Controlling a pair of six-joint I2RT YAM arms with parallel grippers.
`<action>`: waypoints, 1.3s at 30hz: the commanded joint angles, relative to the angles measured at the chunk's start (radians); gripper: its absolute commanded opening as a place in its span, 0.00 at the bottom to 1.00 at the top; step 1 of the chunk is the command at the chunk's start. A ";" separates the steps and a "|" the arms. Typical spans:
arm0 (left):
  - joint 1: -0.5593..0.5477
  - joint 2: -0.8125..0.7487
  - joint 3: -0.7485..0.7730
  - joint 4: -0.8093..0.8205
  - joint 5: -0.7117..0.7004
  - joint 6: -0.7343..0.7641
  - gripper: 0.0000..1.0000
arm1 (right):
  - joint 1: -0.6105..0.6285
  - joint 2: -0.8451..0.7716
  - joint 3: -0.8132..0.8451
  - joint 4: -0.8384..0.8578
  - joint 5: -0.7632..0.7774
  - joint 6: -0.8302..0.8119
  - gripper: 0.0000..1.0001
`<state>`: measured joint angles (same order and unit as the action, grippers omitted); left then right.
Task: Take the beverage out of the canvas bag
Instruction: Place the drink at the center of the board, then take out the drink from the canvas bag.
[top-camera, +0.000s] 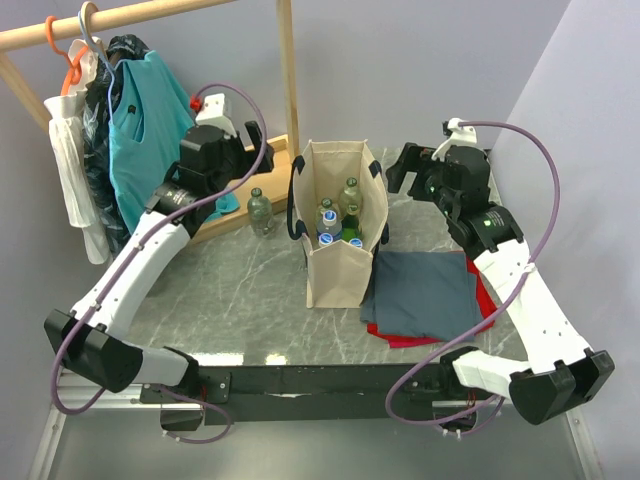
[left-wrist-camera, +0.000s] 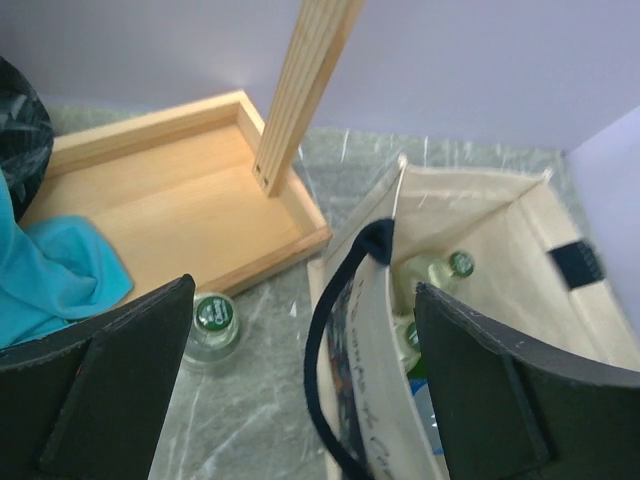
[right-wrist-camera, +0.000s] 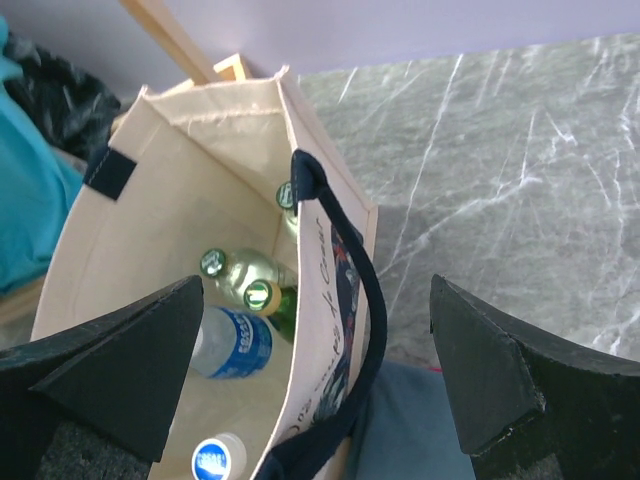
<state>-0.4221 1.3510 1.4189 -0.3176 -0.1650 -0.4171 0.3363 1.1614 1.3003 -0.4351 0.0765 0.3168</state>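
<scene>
The beige canvas bag (top-camera: 335, 280) stands upright mid-table with its mouth open and dark navy handles (right-wrist-camera: 365, 290). Several beverage bottles stand inside it: green-capped ones (right-wrist-camera: 258, 295) and blue-capped water bottles (right-wrist-camera: 235, 345). Another green-capped bottle (left-wrist-camera: 213, 318) stands on the table outside, left of the bag. My left gripper (top-camera: 252, 158) hovers open in the air left of the bag. Open as well, my right gripper (top-camera: 405, 170) hangs in the air right of the bag. Neither holds anything.
A wooden base tray (left-wrist-camera: 180, 190) with an upright post (left-wrist-camera: 300, 90) of the clothes rack lies behind the loose bottle. Teal clothing (top-camera: 150, 120) hangs at the left. A folded grey-blue cloth (top-camera: 425, 290) over red fabric (top-camera: 485, 300) lies right of the bag.
</scene>
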 joint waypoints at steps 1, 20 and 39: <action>0.002 -0.020 0.097 -0.026 -0.045 -0.038 0.96 | 0.006 -0.023 0.023 0.036 0.062 0.048 1.00; 0.002 -0.104 0.037 0.037 -0.082 -0.061 0.96 | 0.004 -0.066 -0.035 0.104 -0.006 0.031 1.00; 0.002 -0.064 0.081 0.013 0.044 0.060 0.96 | 0.004 -0.077 -0.036 0.107 0.023 -0.018 1.00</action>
<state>-0.4221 1.2446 1.4025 -0.2604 -0.1764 -0.4030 0.3363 1.0950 1.2552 -0.3588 0.0750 0.3237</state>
